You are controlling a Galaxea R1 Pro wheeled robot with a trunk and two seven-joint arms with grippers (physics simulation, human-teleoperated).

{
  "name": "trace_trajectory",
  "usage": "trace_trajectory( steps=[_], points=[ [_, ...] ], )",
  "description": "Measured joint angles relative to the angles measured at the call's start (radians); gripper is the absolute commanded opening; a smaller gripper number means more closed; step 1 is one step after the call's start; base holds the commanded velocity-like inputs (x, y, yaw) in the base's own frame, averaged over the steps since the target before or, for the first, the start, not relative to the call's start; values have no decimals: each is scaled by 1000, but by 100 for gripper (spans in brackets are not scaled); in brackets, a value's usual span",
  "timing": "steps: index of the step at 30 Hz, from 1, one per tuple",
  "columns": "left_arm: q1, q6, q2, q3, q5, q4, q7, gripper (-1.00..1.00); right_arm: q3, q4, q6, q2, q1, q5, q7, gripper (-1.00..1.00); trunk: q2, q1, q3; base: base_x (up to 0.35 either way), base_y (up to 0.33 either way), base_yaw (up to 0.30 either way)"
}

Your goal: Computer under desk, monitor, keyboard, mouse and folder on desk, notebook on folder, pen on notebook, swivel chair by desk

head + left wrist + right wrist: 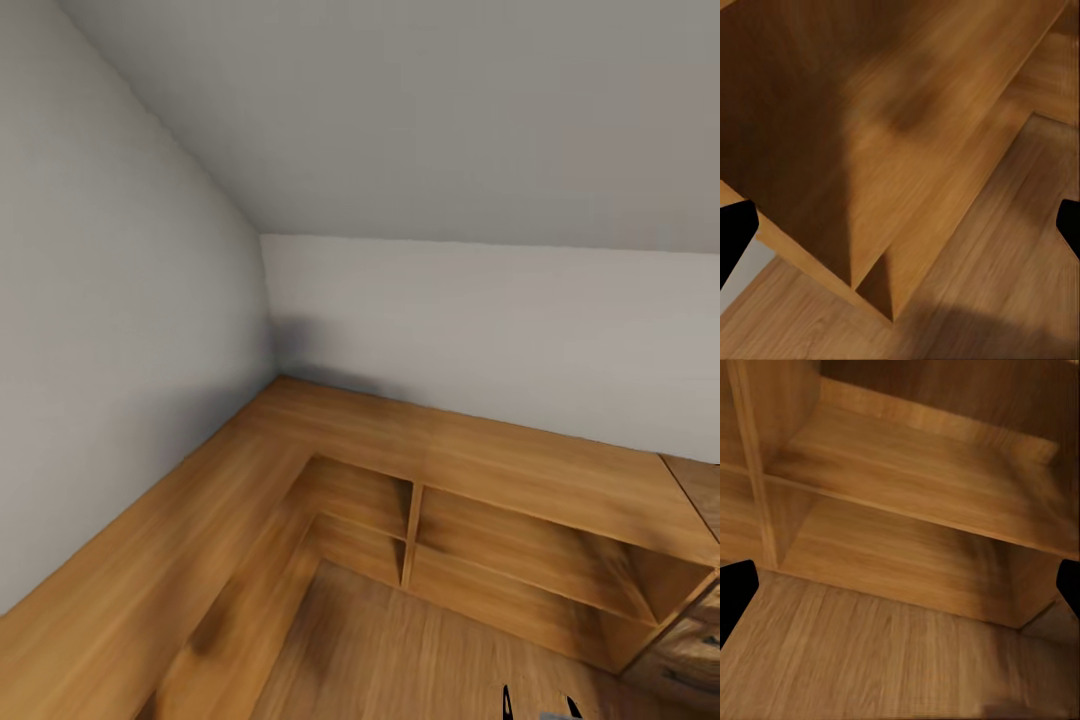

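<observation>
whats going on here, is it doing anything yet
Nothing is being handled at this moment. The robot faces a room corner fitted with a light wooden L-shaped shelf unit with open compartments, above a wooden floor. Both wrist views look at that wood, with the dark fingers of the left gripper and those of the right spread wide, holding nothing.

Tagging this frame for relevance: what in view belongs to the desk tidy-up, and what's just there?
Belongs to the job:
- none of the desk items in view

Just there:
- L-shaped wooden bench along grey walls
- open shelves under it
- wood floor
</observation>
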Motion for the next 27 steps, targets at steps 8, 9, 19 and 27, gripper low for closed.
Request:
trace_trajectory(
  steps=[8,9,19,27],
  points=[
    [0,0,0,0,0,0,-1,100,1,1,-1,-2,0,1,1,100,0,0,4,2,0,-284],
    [0,0,1,0,0,0,-1,100,1,1,-1,-2,0,1,2,100,0,0,5,0,0,-284],
    [0,0,0,-2,-2,0,-4,100,1,1,1,-2,0,2,2,100,0,1,11,-212,0,-285],
    [0,0,0,0,-1,0,-4,100,1,0,0,-6,0,2,3,100,0,0,14,-78,0,-295]
  ],
)
